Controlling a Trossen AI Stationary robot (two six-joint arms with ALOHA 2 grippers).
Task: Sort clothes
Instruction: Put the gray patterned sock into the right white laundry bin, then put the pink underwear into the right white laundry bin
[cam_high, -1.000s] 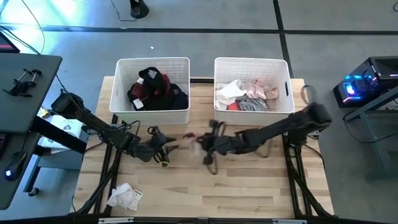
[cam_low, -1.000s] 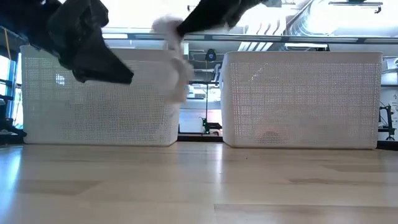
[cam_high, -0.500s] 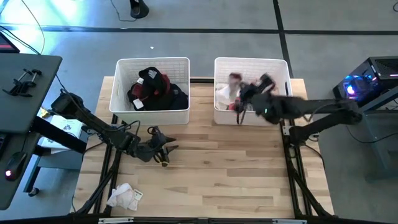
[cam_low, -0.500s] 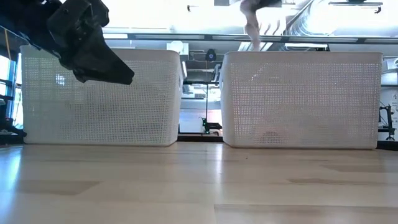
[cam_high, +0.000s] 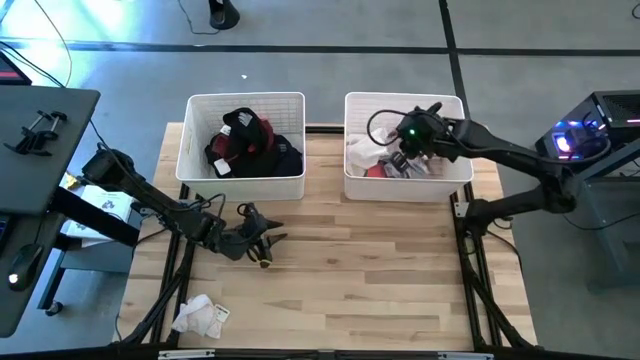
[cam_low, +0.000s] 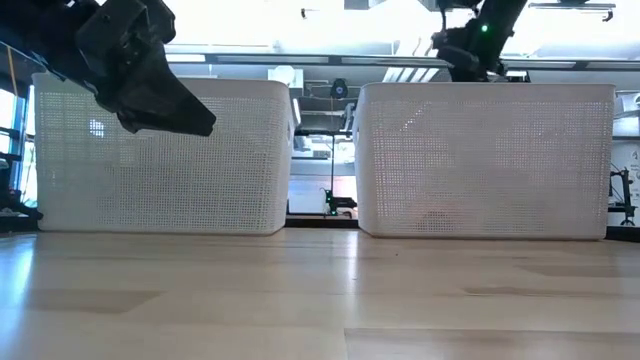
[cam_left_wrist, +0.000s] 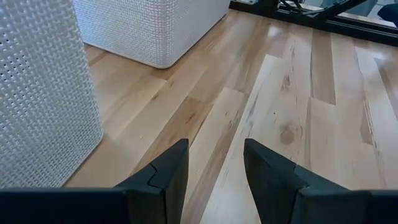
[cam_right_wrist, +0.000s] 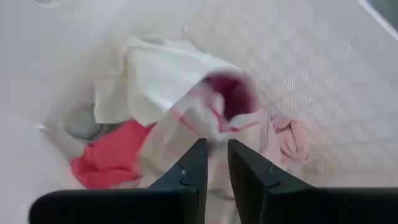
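The right gripper (cam_high: 400, 150) has been swung over the right bin (cam_high: 455, 105), fingers parting narrowly; the pale garment (cam_right_wrist: 193, 118) is dropped among the light clothes (sorting advances). The left gripper (cam_high: 262, 240) hovers open, empty.

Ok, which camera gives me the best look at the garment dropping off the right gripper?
The right wrist view: the pale garment shows just past the right gripper, above the right bin. In the high view the arm hides it; the low and left wrist views don't show it.
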